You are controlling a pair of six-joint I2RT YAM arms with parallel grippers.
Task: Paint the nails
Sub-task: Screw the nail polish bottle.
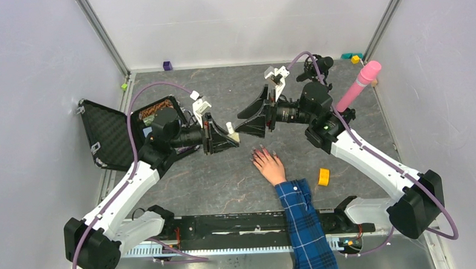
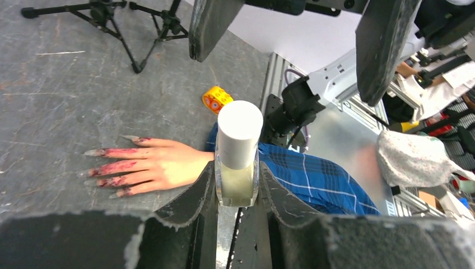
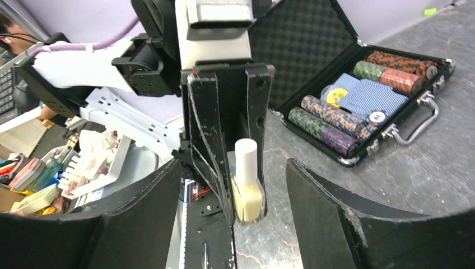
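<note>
My left gripper [image 1: 222, 139] is shut on a small bottle [image 1: 230, 130] with a white cap and pale yellow liquid, and holds it upright above the table. In the left wrist view the bottle [image 2: 238, 151] stands between my left gripper's [image 2: 237, 193] pads. A pale hand [image 1: 268, 164] in a blue plaid sleeve [image 1: 305, 225] lies flat on the table. Its nails [image 1: 259, 150] point toward the grippers. In the left wrist view the fingers are smeared dark pink and the nails [image 2: 94, 152] are long. My right gripper [image 1: 246, 119] is open and empty, facing the bottle [image 3: 246, 188] from close by, jaws [image 3: 232, 174] spread either side.
An open black case of poker chips [image 1: 111, 135] lies behind the left arm and shows in the right wrist view [image 3: 364, 106]. A yellow toy block [image 1: 323, 177], a pink cylinder [image 1: 359, 84], a small black tripod [image 1: 312, 67] and small cubes [image 1: 167, 65] sit around the table.
</note>
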